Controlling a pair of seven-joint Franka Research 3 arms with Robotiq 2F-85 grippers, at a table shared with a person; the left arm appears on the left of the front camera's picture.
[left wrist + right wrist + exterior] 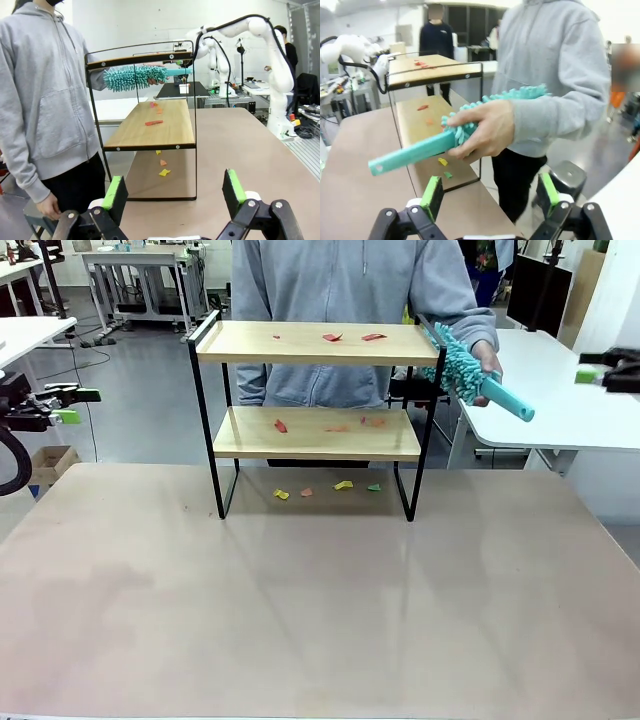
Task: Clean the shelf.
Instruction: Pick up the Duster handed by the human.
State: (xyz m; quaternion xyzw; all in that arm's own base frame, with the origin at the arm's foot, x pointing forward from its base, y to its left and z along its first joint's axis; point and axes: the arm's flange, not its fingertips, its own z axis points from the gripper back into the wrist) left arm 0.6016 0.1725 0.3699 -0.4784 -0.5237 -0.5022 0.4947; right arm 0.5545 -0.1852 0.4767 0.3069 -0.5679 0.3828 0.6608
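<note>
The shelf (310,345) stands at the far middle of the table, with red paper scraps (332,337) on its top board and more scraps (281,426) on the lower board. A person behind it holds a teal fluffy duster (462,365) at the shelf's right end, handle pointing right. My left gripper (78,406) hangs open off the table's left edge. At the far right my right gripper (598,372) is open too. From the left wrist, the open gripper (174,192) faces the shelf (150,122) and duster (135,77). The right wrist view has the open gripper (491,192) below the duster handle (415,150) in the person's hand (485,130).
Yellow, orange and green scraps (343,485) lie on the table under the shelf. The near part of the table (300,620) is bare. A white side table (560,390) stands at the right, another white table (25,335) at the left.
</note>
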